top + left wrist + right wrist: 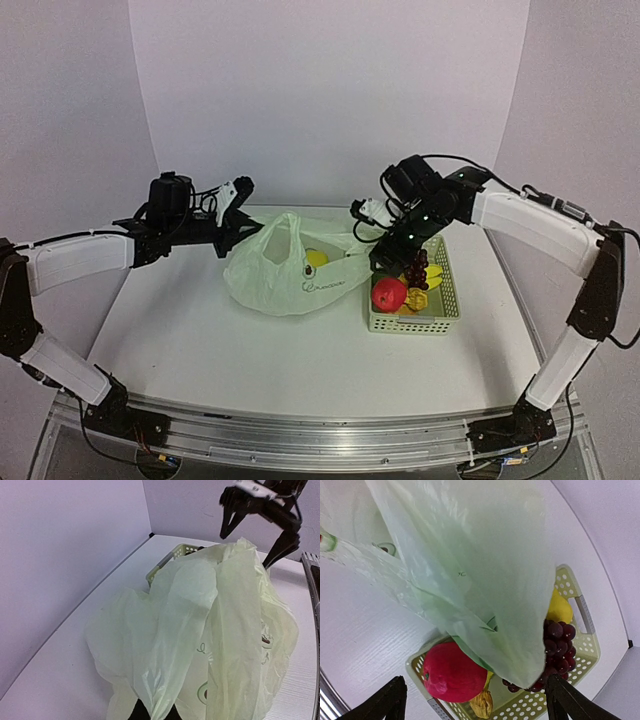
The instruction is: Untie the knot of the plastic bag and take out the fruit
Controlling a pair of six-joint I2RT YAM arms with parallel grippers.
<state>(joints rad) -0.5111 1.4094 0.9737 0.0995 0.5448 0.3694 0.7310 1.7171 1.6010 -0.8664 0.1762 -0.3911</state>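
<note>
The pale green plastic bag [288, 275] lies mid-table, its mouth loose and one handle loop lifted. My left gripper [245, 228] is shut on that handle's plastic [152, 711] at the bag's left. A yellow fruit [316, 258] shows through the bag. The knot is out of view. My right gripper [383, 262] hangs open over the basket [445, 310], fingers wide apart. A flap of the bag [490, 580] droops loose between them. In the basket lie a red apple [451, 672], purple grapes [560, 642] and a lemon [559, 609].
The perforated basket [587, 650] stands right of the bag, touching its edge. White walls close the back and both sides. The right arm [260, 510] shows beyond the bag in the left wrist view.
</note>
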